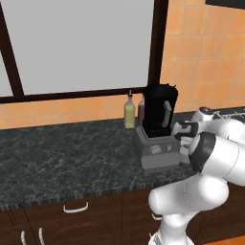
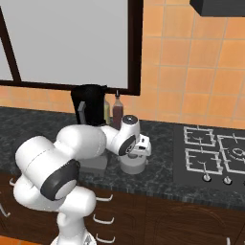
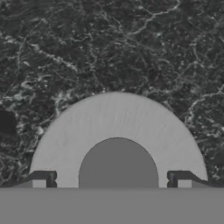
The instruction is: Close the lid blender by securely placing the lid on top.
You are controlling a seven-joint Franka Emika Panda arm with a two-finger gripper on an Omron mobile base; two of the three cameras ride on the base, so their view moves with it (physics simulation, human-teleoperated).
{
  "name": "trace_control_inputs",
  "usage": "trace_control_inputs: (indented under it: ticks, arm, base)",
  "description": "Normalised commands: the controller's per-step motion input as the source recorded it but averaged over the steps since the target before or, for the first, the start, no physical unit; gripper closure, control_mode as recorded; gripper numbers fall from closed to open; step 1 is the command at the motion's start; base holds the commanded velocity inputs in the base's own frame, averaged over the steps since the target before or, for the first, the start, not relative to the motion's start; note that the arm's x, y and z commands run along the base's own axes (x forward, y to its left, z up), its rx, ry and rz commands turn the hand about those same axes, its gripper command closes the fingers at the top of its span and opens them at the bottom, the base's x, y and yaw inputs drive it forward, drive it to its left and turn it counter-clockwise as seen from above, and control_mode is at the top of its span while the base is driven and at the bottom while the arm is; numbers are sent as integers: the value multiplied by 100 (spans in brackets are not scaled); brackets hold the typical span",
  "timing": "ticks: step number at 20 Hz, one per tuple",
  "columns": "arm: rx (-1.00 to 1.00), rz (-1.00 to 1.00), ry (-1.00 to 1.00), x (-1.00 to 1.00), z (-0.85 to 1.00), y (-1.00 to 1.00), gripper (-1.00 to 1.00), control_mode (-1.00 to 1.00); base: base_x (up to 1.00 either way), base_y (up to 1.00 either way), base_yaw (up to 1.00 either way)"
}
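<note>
The blender (image 1: 159, 111) stands on the dark counter, a tall black jar with a grey handle on a grey boxy base (image 1: 155, 149); its top has no cap on it. In the right base view the jar (image 2: 89, 106) rises behind my arm. To the right of the base, the lid (image 2: 132, 165) rests on the counter. My gripper (image 2: 137, 152) points down right above it. In the hand view the lid (image 3: 116, 122) lies directly below, its knob (image 3: 118, 164) centred between my fingertips (image 3: 41, 179). The gripper (image 3: 111, 179) is open and holds nothing.
A yellowish bottle (image 1: 129, 113) and a dark red bottle (image 2: 117, 113) stand against the tiled wall beside the jar. A gas stove (image 2: 215, 153) is set into the counter at the right. Drawers with handles (image 1: 75, 208) run below the counter edge.
</note>
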Motion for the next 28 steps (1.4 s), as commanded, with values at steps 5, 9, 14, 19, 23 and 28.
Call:
trace_control_inputs:
  ticks: [5,9,14,19,23,28]
  arm:
    - [0,0,2,8,-35,-9,100,-100]
    - [0,0,4,0,-35,-5,100,-100]
    - [0,0,2,0,-9,0,100,-100]
    - [0,0,-1,-8,-3,0,100,-100]
    - [1,0,0,-9,47,0,100,-100]
    - [0,0,0,-11,69,0,100,-100]
  base:
    - [0,0,0]
    - [0,0,0]
    - [0,0,0]
    - [0,0,0]
    - [0,0,0]
    - [0,0,0]
